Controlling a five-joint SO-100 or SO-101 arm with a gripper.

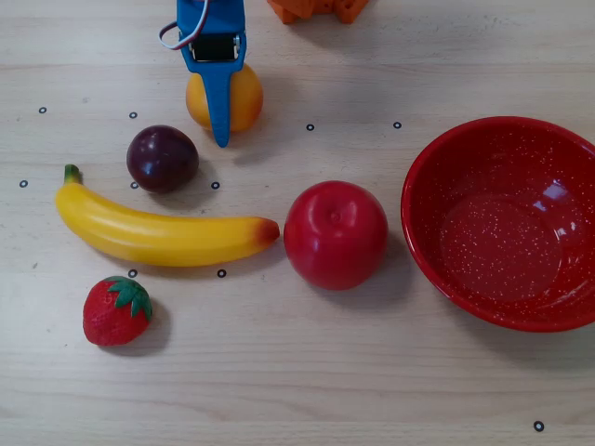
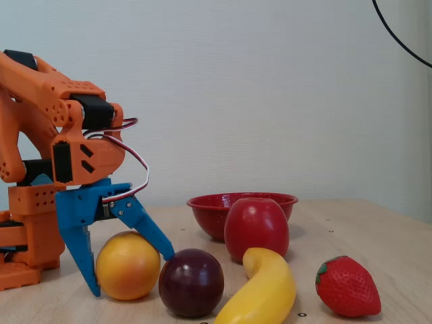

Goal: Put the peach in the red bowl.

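Overhead view shows the blue two-finger hand [image 1: 216, 111] reaching down over the round yellow-orange toy peach [image 1: 244, 96], which sits on the pale wooden tabletop [image 1: 297, 372] near the top edge. From the fixed view at tabletop level, the hand [image 2: 131, 273] straddles the peach [image 2: 127, 266]: one finger stands against its left side and the other slants across its upper right, so the fingers look closed in on the fruit, which rests on the tabletop. Just beside the peach lies a dark purple plum [image 1: 162, 158], then a long yellow banana [image 1: 158, 232], a red strawberry [image 1: 116, 311] and a large red apple [image 1: 335, 234]. Well apart, at the right edge, sits the glossy red speckled bowl [image 1: 446, 269].
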